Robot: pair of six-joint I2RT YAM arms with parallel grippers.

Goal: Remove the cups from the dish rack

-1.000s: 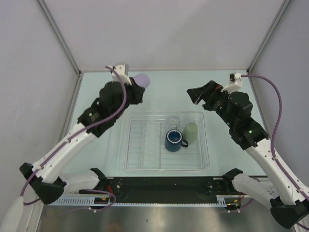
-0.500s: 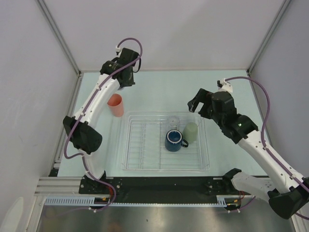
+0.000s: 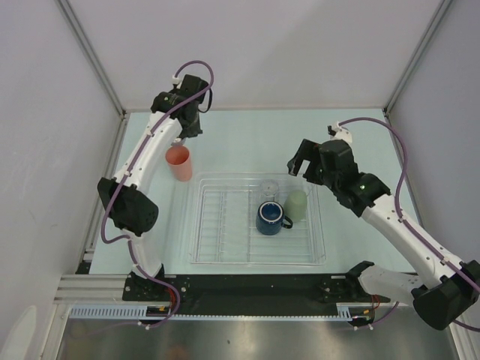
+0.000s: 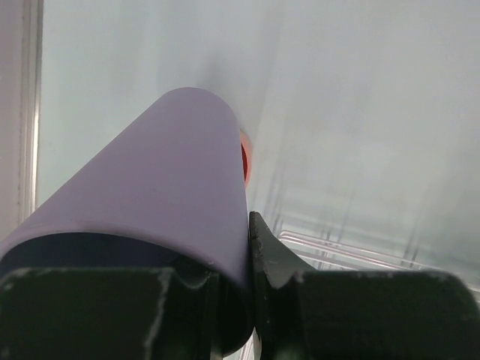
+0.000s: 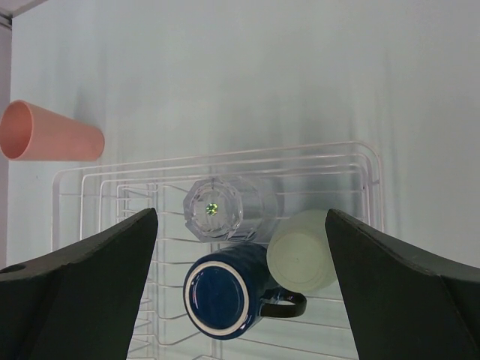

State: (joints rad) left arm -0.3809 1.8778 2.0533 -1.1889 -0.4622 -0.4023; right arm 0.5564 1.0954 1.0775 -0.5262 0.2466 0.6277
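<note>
Two arms reaching toward the far edge of the dish rack

The left arm rises from its base beside the rack's near left corner, bends at an elbow out to the rack's left, and stretches beyond the far left corner. There the left gripper points downward with its jaws clamped on the wall of a lavender cup. The right arm climbs from the near right corner along the rack's right side. Its wrist tips downward, and the right gripper hangs above the rack's far right part, jaws spread wide and empty.
</note>
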